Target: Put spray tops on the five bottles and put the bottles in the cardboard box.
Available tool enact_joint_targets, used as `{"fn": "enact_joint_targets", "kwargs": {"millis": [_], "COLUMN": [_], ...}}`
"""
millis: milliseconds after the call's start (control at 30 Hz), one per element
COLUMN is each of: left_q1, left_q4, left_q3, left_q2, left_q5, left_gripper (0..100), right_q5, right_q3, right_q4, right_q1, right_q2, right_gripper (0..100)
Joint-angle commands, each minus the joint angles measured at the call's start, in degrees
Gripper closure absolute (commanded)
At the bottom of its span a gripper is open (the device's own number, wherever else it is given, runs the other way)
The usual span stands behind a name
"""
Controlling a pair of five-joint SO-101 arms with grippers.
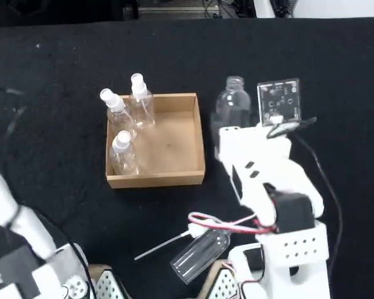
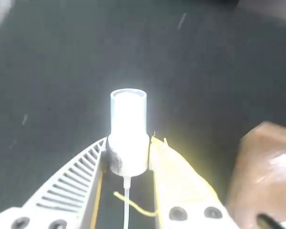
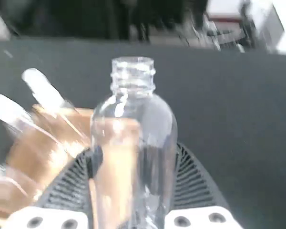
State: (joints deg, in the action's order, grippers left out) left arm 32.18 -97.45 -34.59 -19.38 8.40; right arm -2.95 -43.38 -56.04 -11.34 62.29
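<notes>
My right gripper [image 3: 133, 160] is shut on a clear open-necked bottle [image 3: 133, 129], held upright just right of the cardboard box [image 1: 174, 146]; in the high view this bottle [image 1: 234, 103] stands partly behind the right arm [image 1: 262, 168]. Three bottles with spray tops [image 1: 124, 124] stand in the box's left side. My left gripper [image 2: 128, 142] is shut on a white spray top [image 2: 128, 129], its thin tube running back between the fingers. A fifth bottle [image 1: 202, 252] lies on its side near the front edge, with a loose spray top [image 1: 196, 232] and its long tube beside it.
The black table [image 1: 311, 56] has free room at the back and far left. Red and white cables [image 1: 221, 221] hang from the right arm over the lying bottle. The left arm [image 1: 25, 261] sits at the front left corner. The box's edge [image 2: 267, 167] is well away from my left gripper.
</notes>
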Motion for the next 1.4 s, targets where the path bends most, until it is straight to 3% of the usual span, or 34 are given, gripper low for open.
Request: {"fn": "enact_joint_targets", "kwargs": {"millis": [0, 267, 500, 767, 1000, 1367], "left_q1": [-8.7, -34.2, -49.2, -56.4, -61.4, -64.5], "left_q4": [1.2, 6.2, 16.5, 27.2, 34.4, 40.5], "left_q3": [-11.4, -15.8, -12.7, 0.6, 4.3, 5.8], "left_q2": [-5.7, -7.6, -7.6, -8.4, -8.4, -8.4], "left_q5": [-7.7, -16.3, -20.8, -20.6, -20.5, -20.5], "left_gripper": [97, 97, 97, 97, 97, 97], "right_q5": [-2.8, -4.1, -4.2, -4.2, -4.1, -4.1], "right_q3": [1.2, -13.9, -21.2, -26.1, -30.8, -33.9], "right_q4": [2.6, 17.0, 20.2, 20.3, 20.7, 20.7], "right_q1": [-5.2, -5.8, -5.8, -6.1, -12.3, -12.6], "right_q2": [3.6, 15.8, 23.3, 28.7, 35.7, 41.1], "right_gripper": [98.7, 98.8, 98.8, 98.8, 98.8, 98.8]}}
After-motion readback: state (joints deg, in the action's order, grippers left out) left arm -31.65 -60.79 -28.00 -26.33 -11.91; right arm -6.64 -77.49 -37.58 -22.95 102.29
